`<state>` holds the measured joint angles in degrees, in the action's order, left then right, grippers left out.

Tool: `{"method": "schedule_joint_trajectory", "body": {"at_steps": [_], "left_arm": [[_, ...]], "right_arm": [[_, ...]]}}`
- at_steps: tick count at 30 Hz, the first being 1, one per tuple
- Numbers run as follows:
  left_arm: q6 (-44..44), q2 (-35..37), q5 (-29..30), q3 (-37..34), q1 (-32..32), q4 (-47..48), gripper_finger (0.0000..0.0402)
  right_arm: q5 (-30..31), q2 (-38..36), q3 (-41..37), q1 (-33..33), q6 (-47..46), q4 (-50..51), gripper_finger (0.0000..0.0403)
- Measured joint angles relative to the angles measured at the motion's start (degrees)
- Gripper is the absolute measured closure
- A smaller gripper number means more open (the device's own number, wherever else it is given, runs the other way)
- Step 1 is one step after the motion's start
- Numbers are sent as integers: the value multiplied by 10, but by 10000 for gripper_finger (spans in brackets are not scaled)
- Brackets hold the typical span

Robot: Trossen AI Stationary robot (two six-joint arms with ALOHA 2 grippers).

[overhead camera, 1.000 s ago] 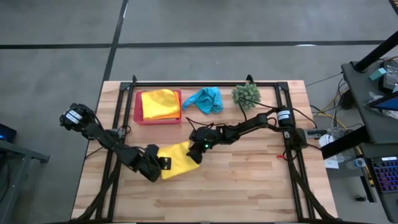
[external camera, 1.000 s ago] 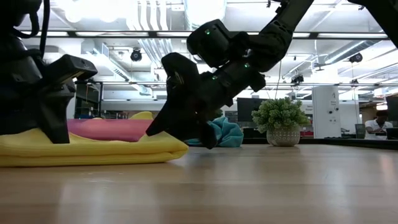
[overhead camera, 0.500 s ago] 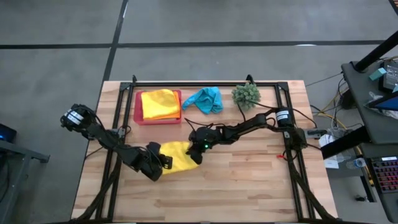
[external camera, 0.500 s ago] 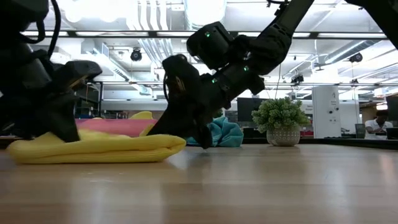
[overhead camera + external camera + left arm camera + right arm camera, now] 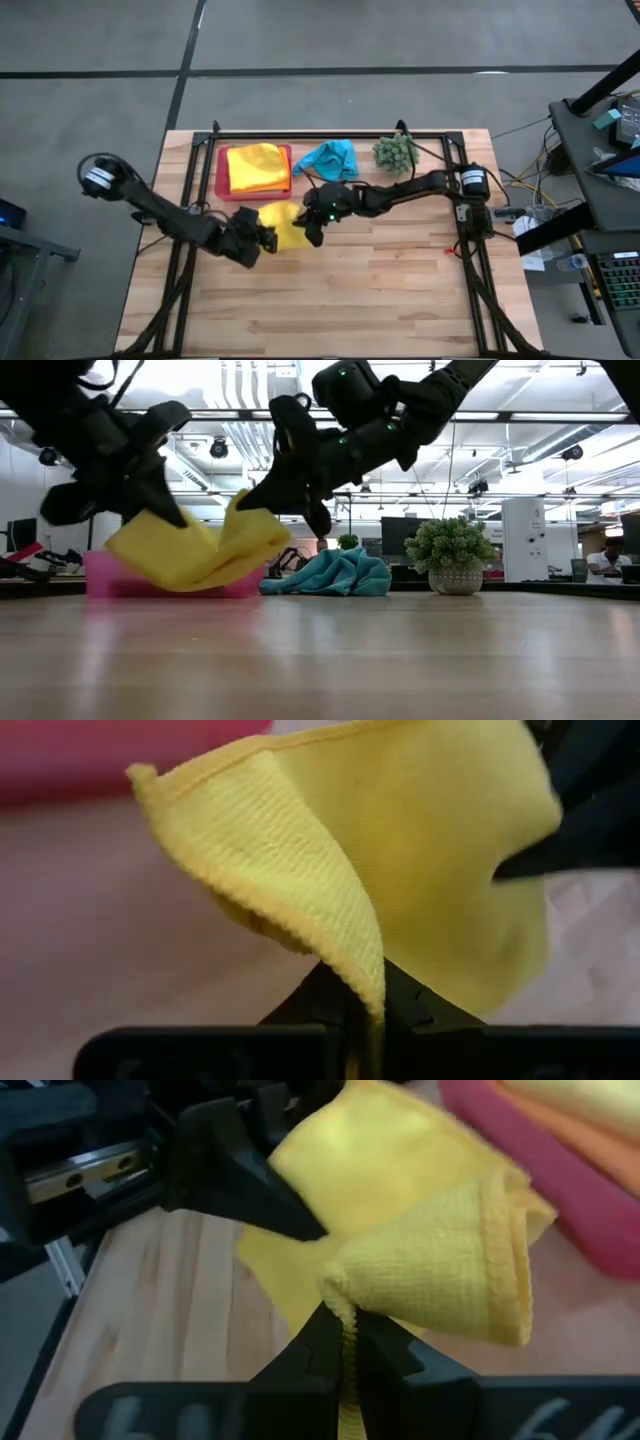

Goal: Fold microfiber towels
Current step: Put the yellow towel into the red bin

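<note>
1. Left gripper [image 5: 262, 238], just in front of the pink tray [image 5: 222, 183]: clenched on one edge of the yellow towel [image 5: 284, 222], fabric pinched between the fingers in the left wrist view.
2. Yellow towel lifted clear of the wooden table [image 5: 400, 290] in the low view, slung between the two grippers and sagging in the middle like a hammock.
3. Right gripper [image 5: 312, 225], just beside the towel's other end: likewise clamped on a folded edge of the same cloth, seam caught at the fingertips in the right wrist view.
4. Step in hand, by judgement: mid-fold carry, both held edges raised for laying over or moving toward the tray, where a stack of folded cloths [image 5: 258, 166], yellow on top with orange showing at its edge, already sits.
5. Next move likely calls for level, matched travel of both arms, then a lowering that lands the held edges squarely before release; uneven heights would skew the fold.
6. Long axis of the towel runs left to right between the grippers, roughly parallel to the table's front edge; held ends up, belly hanging down.
7. Further right, a turquoise towel [image 5: 331, 159] lies crumpled, unfolded, beside a small green plant [image 5: 396, 151].
</note>
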<state>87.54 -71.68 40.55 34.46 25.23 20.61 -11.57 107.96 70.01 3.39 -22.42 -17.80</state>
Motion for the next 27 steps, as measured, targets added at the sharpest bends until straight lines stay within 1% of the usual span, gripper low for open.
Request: {"method": "schedule_joint_trajectory", "body": {"at_steps": [3,6,15,17,19,27], "left_arm": [[-66,31,6,-1,-34,2,400],[-118,59,5,-1,-68,18,400],[-274,128,7,-2,-178,30,400],[-309,140,7,-2,-204,30,400],[-337,150,8,-2,-227,30,400],[-411,181,7,-2,-296,29,401]], "right_arm": [[0,0,11,11,8,8,394],[18,0,24,25,26,17,394],[29,2,89,68,77,54,394],[46,2,98,76,88,53,394],[61,2,105,83,101,56,394],[68,3,126,105,126,56,394]]}}
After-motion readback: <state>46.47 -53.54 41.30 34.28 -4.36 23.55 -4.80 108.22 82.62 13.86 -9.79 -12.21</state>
